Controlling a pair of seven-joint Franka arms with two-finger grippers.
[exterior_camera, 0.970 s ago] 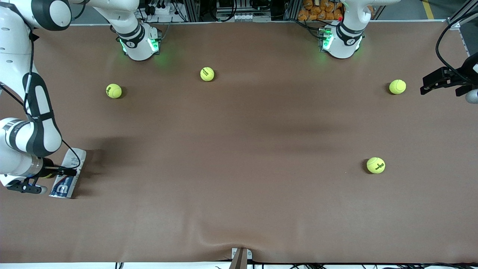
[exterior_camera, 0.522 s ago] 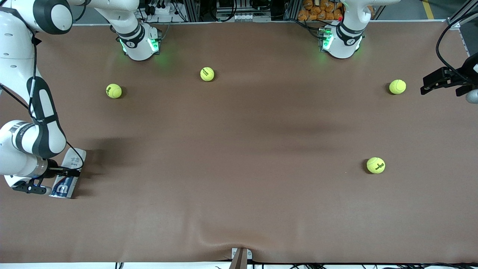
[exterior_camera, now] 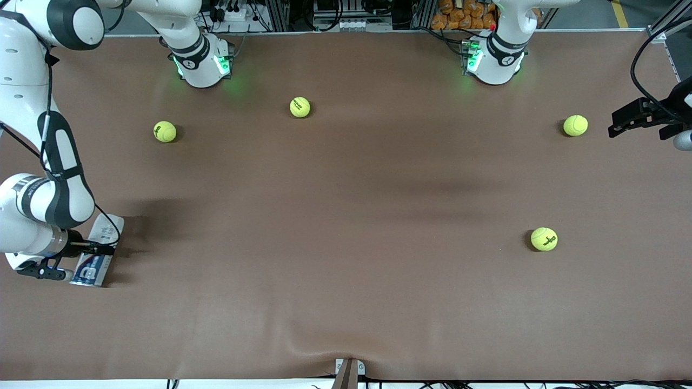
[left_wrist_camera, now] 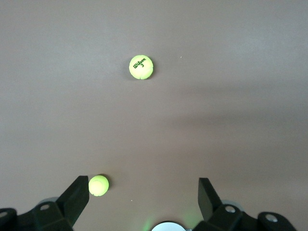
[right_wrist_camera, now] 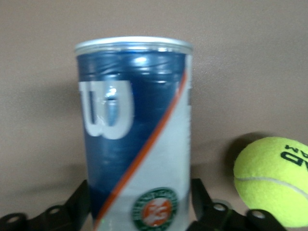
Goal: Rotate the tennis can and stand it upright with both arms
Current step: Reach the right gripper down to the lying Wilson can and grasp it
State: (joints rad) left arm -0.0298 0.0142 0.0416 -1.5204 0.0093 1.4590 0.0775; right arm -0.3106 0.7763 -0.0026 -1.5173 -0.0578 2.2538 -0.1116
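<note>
The tennis can [exterior_camera: 93, 269] lies on its side on the brown table at the right arm's end, its navy band with the white logo toward the front camera. My right gripper [exterior_camera: 86, 253] is low over its middle. In the right wrist view the can [right_wrist_camera: 137, 134] fills the space between the two fingers [right_wrist_camera: 83, 199], which are still open beside it. My left gripper [exterior_camera: 621, 121] waits in the air over the left arm's end of the table. It is open and holds nothing [left_wrist_camera: 144, 192].
Several yellow-green tennis balls lie on the table: one [exterior_camera: 164, 131] and another [exterior_camera: 300, 107] near the right arm's base, one [exterior_camera: 575, 125] beside the left gripper, one [exterior_camera: 544, 239] nearer the front camera. Another ball [right_wrist_camera: 272, 180] lies beside the can.
The right gripper's fingers have closed only slightly and are still open beside the can, and the right arm has shifted slightly. The left arm has not moved.
</note>
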